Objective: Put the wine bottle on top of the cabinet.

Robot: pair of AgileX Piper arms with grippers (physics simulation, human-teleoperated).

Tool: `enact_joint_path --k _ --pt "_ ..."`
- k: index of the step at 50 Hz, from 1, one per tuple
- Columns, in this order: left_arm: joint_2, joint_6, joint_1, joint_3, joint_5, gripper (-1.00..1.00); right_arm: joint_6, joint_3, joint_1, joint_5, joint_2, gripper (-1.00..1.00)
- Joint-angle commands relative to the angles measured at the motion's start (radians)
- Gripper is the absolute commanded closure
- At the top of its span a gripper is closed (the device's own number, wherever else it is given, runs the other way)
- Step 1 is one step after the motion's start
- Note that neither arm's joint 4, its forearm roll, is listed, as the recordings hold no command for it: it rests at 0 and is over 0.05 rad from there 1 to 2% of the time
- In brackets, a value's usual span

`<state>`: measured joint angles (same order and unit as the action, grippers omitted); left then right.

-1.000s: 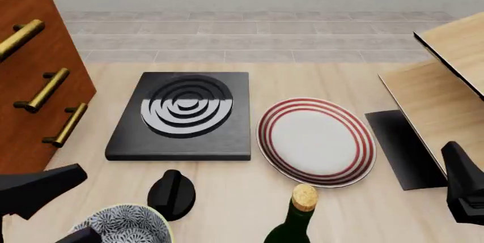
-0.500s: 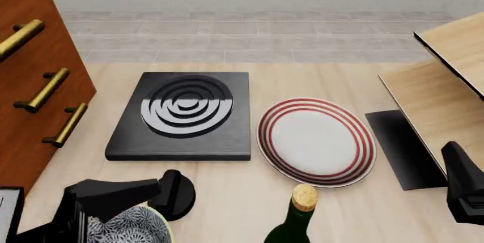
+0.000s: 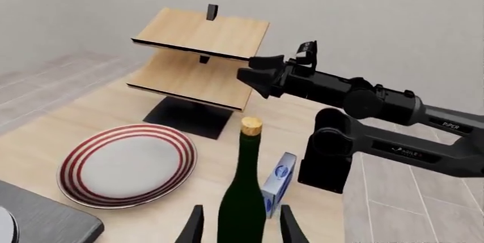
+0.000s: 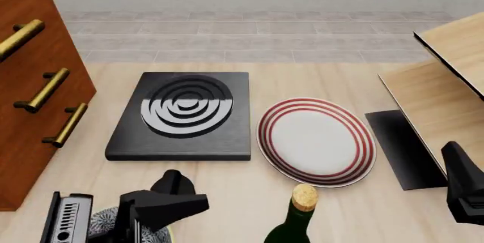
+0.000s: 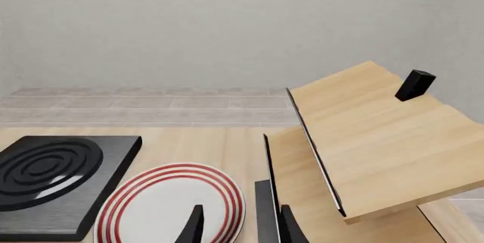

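Here the pale wood-grain table (image 4: 226, 192) carries everything; the tall reddish-brown wooden cabinet (image 4: 30, 79) with brass bar handles stands at its left edge, and the pale light-wood shelf unit (image 4: 446, 84) rises at the right; a black square slab with raised concentric rings (image 4: 185, 115) lies beside a white plate with red rim stripes (image 4: 316, 141); the dark green glass wine bottle (image 3: 243, 197) with its tan cork stands upright at the near edge, just in front of the plate, well apart from the cabinet; the left end effector (image 3: 241, 229) is spread open, its fingers still short of the bottle's body, to its left; the right end effector (image 5: 240, 226) is likewise open, holding nothing; a small blue-and-white carton (image 3: 278, 183) stands to the near right of the bottle.
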<state>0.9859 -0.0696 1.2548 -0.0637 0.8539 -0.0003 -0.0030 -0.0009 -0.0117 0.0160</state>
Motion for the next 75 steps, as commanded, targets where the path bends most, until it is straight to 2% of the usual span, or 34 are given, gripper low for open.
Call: enact_joint_path --k 1,7,28,41,44,75 --pt "0.148 -0.001 0.011 -0.007 0.126 -1.0 0.0 0.0 0.0 0.0 0.0 -1.0" --pt "0.217 -0.002 0.016 -0.019 0.175 -1.0 0.0 0.0 0.0 0.0 0.0 -1.0" --pt "0.322 -0.002 0.011 -0.035 0.249 -1.0 0.0 0.0 0.0 0.0 0.0 -1.0" --pt "0.396 0.004 0.018 -0.067 0.274 -1.0 0.0 0.0 0.0 0.0 0.0 -1.0" --pt "0.433 0.005 0.024 -0.098 0.275 -1.0 0.0 0.0 0.0 0.0 0.0 -1.0" --pt "0.584 0.025 0.025 -0.164 0.345 -1.0 0.0 0.0 0.0 0.0 0.0 -1.0"
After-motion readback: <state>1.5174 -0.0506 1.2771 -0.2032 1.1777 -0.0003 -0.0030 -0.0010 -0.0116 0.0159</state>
